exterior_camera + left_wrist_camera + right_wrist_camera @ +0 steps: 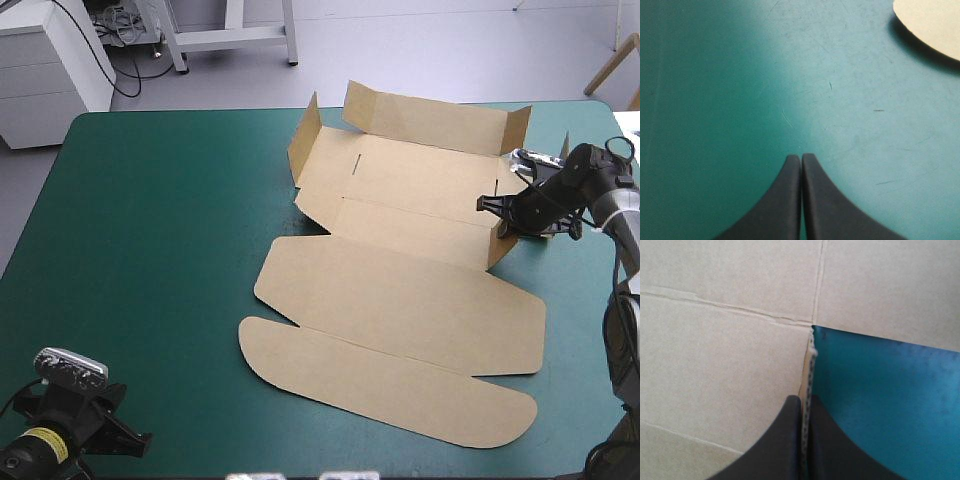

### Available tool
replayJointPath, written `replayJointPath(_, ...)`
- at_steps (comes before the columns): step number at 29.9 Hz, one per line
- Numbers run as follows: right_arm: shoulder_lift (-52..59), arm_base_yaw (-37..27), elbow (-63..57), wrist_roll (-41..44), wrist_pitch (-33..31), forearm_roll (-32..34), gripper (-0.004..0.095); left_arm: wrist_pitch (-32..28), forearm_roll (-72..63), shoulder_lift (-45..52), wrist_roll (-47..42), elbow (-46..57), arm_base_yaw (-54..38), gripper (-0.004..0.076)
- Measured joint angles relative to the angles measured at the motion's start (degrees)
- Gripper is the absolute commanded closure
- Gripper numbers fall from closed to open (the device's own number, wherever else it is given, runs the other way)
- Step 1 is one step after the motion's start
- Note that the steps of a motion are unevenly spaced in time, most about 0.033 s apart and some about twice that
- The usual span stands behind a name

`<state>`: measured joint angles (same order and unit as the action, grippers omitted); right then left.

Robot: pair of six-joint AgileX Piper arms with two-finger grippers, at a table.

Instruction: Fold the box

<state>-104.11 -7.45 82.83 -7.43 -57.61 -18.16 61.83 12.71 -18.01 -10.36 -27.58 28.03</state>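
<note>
The left half of the bench [140, 250] is bare teal-green cover, open from near to far, with only the left claw [801, 156] at its near corner. The flat box [400, 310] fills the middle and right. Its raised walls [305, 140] fence the far end, and the right claw [505, 215] is clamped on the right one.

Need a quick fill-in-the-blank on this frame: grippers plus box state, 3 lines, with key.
1. The right gripper is ____ on a side wall of the box.
2. The left gripper holds ____, with only bare cover under it.
3. The box's rounded lid flap lies ____ on the cover.

Missing words: shut; nothing; flat.
</note>
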Motion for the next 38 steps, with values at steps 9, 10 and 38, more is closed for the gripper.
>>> replayJointPath(9,-0.1,0.0,5.3,-14.3,-1.2,-0.7,0.0927,-0.8,0.3,0.0,0.0,-0.6,0.0,0.0734)
replayJointPath(10,-0.2,0.0,6.0,-16.2,-1.4,-1.1,0.0927,-1.1,0.4,0.0,0.0,-1.0,0.0,0.0734)
replayJointPath(38,-0.2,19.7,11.1,-52.0,17.2,-2.1,0.0928,-3.2,-0.3,0.0,0.0,-8.5,0.0,0.0734)
